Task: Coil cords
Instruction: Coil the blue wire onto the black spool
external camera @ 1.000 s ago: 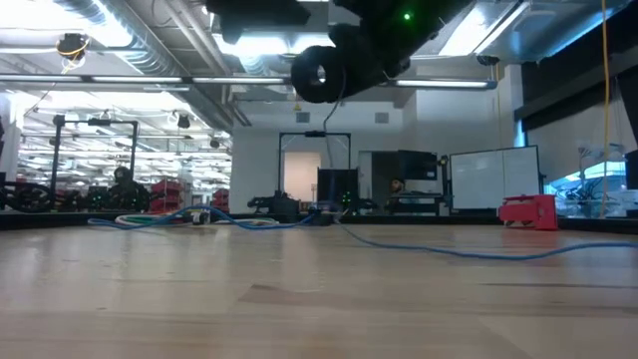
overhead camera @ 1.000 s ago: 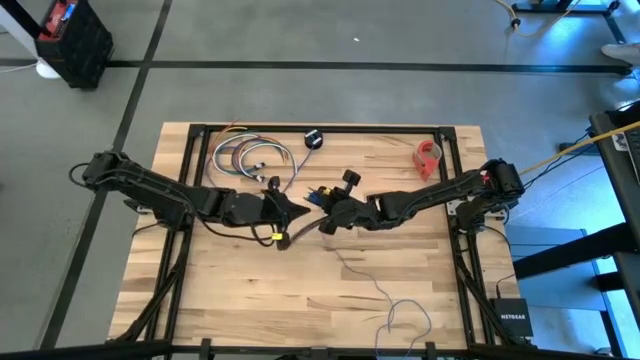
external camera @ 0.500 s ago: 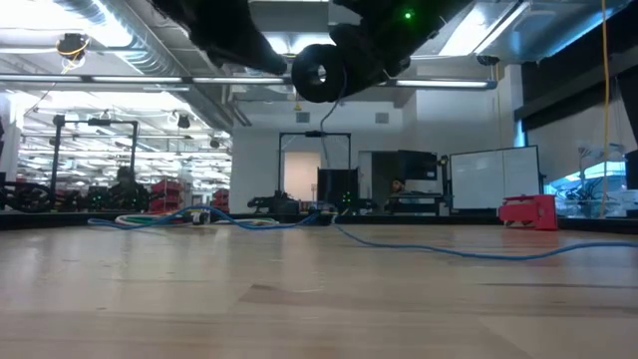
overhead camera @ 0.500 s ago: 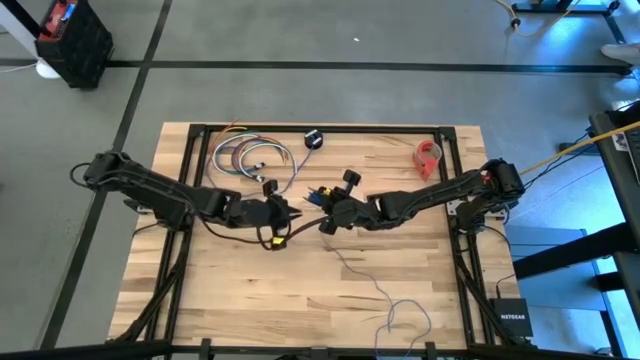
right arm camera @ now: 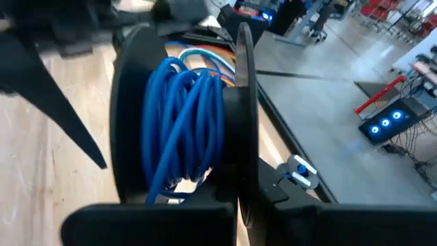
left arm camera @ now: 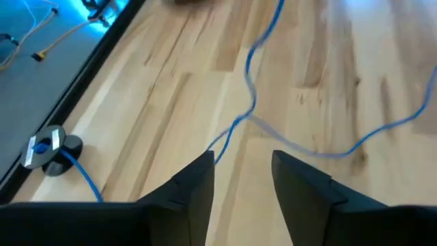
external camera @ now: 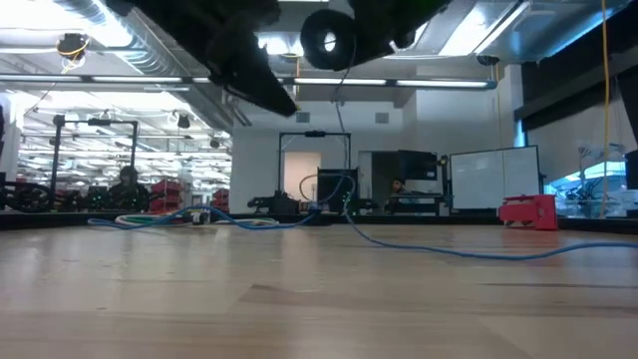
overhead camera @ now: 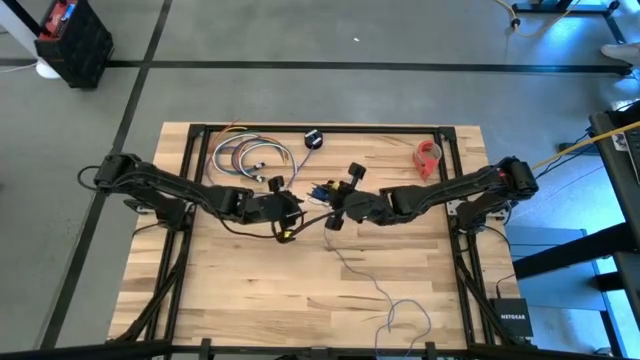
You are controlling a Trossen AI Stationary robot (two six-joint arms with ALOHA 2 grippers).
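Observation:
The thin cord (overhead camera: 380, 292) trails from the table's middle to its near edge. Its far end joins a small black puck (overhead camera: 313, 138) that lies flat near the far edge, also seen in the left wrist view (left arm camera: 51, 147). Part of the cord is wound on a black spool (right arm camera: 184, 116) in front of my right gripper (overhead camera: 338, 208), above the table's middle. My left gripper (left arm camera: 242, 181) hovers just left of it, open and tilted down. The cord (left arm camera: 249, 102) lies on the wood beyond its fingertips, untouched. My right gripper is shut on the black spool, whose flange (right arm camera: 242, 195) runs down between the fingers. The spool itself hides the place of contact. The spool (external camera: 329, 40) is lifted clear, high above the table. The cord (external camera: 339, 150) hangs slack from it down to the wood.
A bundle of thicker multicoloured cables (overhead camera: 245, 155) lies at the far left of the table. A small red object (overhead camera: 428, 155) sits at the far right. A black frame (overhead camera: 330, 129) rims the tabletop. Bare wood spreads toward the near edge on both sides of the cord.
My left gripper has come down toward the table and tipped further downward. My right gripper has risen with the spool. A stretch of cord below the spool has come up off the wood into a hanging loop.

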